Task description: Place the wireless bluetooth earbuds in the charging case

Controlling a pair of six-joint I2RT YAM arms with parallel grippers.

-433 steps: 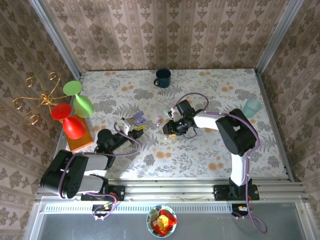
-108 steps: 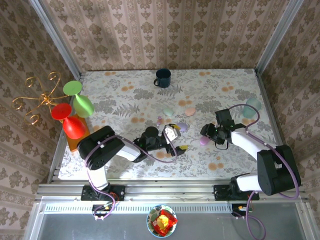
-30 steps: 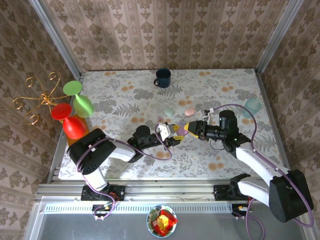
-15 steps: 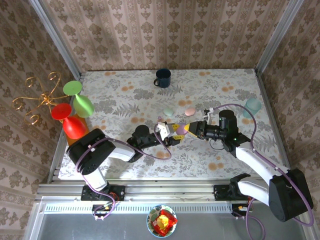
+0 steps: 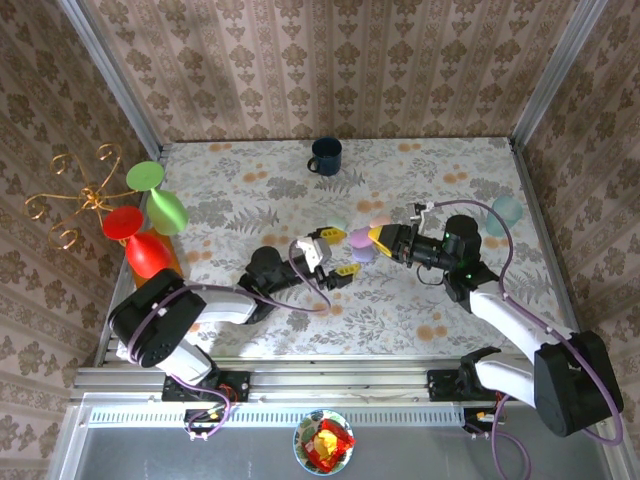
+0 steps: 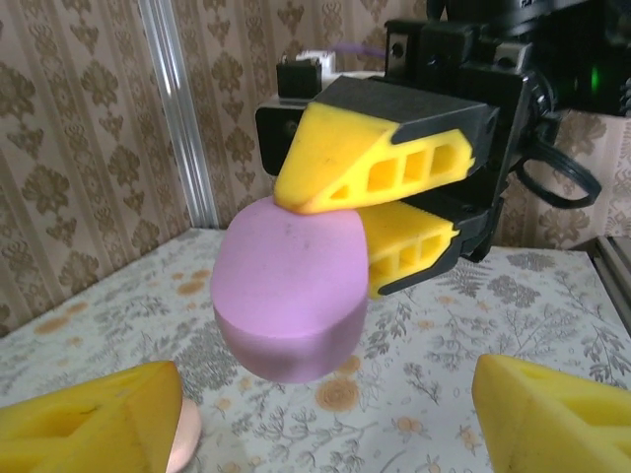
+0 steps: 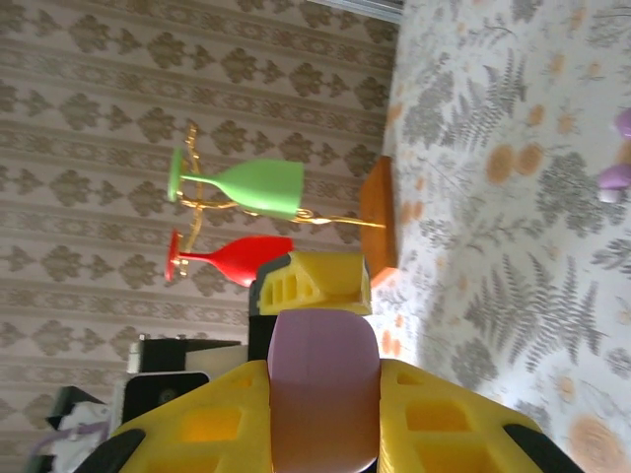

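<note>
The charging case (image 5: 359, 238) is a closed lilac oval pebble held above the table's middle. My right gripper (image 5: 377, 236) is shut on it, and its yellow fingers (image 6: 394, 177) pinch the case (image 6: 291, 291) from both sides in the left wrist view. In the right wrist view the case (image 7: 323, 389) fills the gap of my right gripper (image 7: 323, 370). My left gripper (image 5: 335, 253) stands open just left of the case, its own fingers (image 6: 89, 419) wide apart and touching nothing. Two small lilac bits (image 7: 616, 180), seemingly earbuds, lie on the table.
A pink case (image 5: 378, 222) and a green case (image 5: 337, 224) lie just beyond the grippers; another lilac piece (image 5: 362, 254) lies under the held case. A blue mug (image 5: 325, 155) stands at the back, a teal cup (image 5: 504, 214) right, and the wine glass rack (image 5: 95, 199) left.
My left gripper has opened, let go of the lilac case and drawn back to the left. My right gripper has closed on the case and lifted it slightly toward the back.
</note>
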